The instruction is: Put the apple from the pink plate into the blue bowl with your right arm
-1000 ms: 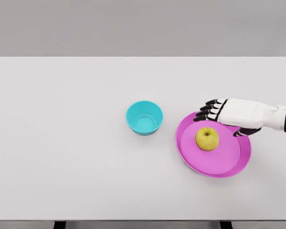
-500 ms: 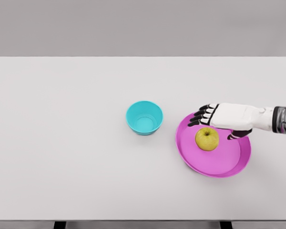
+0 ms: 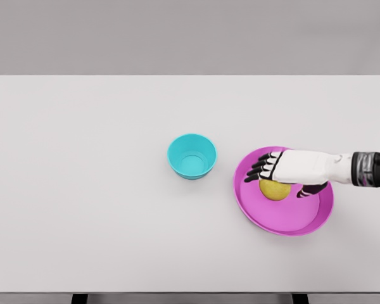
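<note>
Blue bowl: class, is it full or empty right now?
Empty. The blue bowl shows only its bare inside; the apple lies on the pink plate under the right hand.

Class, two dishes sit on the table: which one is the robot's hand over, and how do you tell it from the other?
The pink plate, holding the apple: the right hand is above it. The blue bowl stands apart, empty.

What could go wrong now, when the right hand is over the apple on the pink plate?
1. The right hand covers the apple with its fingers spread, not yet closed. The round apple might roll on the pink plate if touched off-centre.
2. A push might slide the plate on the table.
3. The blue bowl looks small, so a poorly aimed release may miss it.
</note>
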`<state>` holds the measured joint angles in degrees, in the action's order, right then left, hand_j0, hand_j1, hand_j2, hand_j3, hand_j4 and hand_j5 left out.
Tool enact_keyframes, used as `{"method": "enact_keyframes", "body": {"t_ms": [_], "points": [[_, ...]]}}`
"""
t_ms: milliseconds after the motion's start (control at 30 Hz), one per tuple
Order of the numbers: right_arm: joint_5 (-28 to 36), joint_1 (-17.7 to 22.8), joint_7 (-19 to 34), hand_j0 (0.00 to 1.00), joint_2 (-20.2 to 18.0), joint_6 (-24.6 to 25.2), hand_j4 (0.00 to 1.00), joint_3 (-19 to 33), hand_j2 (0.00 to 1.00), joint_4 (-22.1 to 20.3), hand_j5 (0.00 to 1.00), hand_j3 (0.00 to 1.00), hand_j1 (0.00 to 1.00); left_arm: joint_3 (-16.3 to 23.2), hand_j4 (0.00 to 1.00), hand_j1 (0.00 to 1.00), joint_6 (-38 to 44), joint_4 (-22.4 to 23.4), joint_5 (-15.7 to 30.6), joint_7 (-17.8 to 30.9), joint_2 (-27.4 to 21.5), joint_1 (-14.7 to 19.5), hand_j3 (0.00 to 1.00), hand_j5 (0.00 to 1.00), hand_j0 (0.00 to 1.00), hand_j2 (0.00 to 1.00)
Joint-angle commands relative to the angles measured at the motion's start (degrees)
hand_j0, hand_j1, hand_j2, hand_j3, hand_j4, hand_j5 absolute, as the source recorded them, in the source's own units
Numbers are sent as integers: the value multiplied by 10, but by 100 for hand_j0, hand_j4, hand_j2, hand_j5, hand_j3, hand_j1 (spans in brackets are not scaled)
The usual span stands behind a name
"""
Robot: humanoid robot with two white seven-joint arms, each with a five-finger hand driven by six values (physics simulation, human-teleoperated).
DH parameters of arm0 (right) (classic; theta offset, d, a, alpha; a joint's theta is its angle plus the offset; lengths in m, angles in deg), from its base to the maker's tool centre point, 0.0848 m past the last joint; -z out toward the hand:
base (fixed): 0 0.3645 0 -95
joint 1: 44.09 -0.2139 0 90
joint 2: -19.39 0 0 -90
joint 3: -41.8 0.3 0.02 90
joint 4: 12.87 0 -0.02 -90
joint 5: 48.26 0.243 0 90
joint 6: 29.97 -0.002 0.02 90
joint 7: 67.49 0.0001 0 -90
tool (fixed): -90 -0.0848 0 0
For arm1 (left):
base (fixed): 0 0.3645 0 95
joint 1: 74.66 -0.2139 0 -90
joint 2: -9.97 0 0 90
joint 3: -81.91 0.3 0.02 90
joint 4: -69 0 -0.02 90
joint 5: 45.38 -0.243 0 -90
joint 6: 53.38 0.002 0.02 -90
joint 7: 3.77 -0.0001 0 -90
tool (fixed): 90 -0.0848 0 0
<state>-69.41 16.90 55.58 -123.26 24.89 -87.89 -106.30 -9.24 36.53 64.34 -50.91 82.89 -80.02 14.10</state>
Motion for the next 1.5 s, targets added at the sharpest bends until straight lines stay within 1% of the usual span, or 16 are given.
{"method": "enact_keyframes", "body": {"t_ms": [0, 167, 300, 333, 400, 433, 467, 533, 667, 800, 1133, 1200, 1467], "points": [[3, 0, 0, 100, 0, 1, 100, -5, 100, 1, 100, 100, 100, 0, 100, 100, 0, 0, 0, 0, 0, 0, 100, 100, 100, 100], [3, 0, 0, 100, 0, 1, 100, -9, 100, 2, 100, 100, 100, -1, 100, 100, 0, 0, 0, 0, 0, 0, 100, 100, 100, 100], [3, 0, 0, 96, -1, 1, 96, -10, 96, 2, 96, 96, 96, 0, 100, 100, 0, 0, 0, 0, 0, 0, 100, 100, 100, 100], [3, 0, 0, 89, -1, 1, 89, -11, 89, 2, 89, 89, 89, 0, 100, 100, 0, 0, 0, 0, 0, 0, 100, 100, 100, 100], [3, 0, 0, 81, -1, 1, 81, -13, 81, 2, 81, 81, 81, 0, 100, 100, 0, 0, 0, 0, 0, 0, 100, 100, 100, 100], [3, 0, 0, 74, -1, 1, 74, -13, 74, 2, 74, 74, 74, 0, 100, 100, 0, 0, 0, 0, 0, 0, 100, 100, 100, 100], [3, 0, 0, 72, -1, 1, 72, -13, 72, 2, 72, 72, 72, 0, 100, 100, 0, 0, 0, 0, 0, 0, 100, 100, 100, 100], [3, 0, 0, 63, -1, 1, 63, -14, 63, 1, 63, 63, 63, 0, 100, 100, 0, 0, 0, 0, 0, 0, 100, 100, 100, 100], [3, 0, 0, 53, -1, 1, 53, -16, 53, 2, 53, 53, 53, 0, 100, 100, 0, 0, 0, 0, 0, 0, 100, 100, 100, 100], [3, -2, 0, 52, -1, 1, 52, -15, 52, 0, 52, 52, 52, 0, 100, 100, 0, 0, 0, 0, 0, 0, 100, 100, 100, 100], [4, -32, 0, 52, -1, 1, 52, -10, 52, -4, 52, 52, 52, 0, 100, 100, 0, 0, 0, 0, 0, 0, 100, 100, 100, 100], [4, -43, -1, 52, 1, 1, 52, -10, 52, -4, 52, 52, 52, 0, 100, 100, 0, 0, 0, 0, 0, 0, 100, 100, 100, 100], [4, -76, 0, 52, 33, 1, 52, -9, 52, 3, 52, 52, 52, 0, 100, 100, 0, 0, 0, 0, 0, 0, 100, 100, 100, 100]]}}
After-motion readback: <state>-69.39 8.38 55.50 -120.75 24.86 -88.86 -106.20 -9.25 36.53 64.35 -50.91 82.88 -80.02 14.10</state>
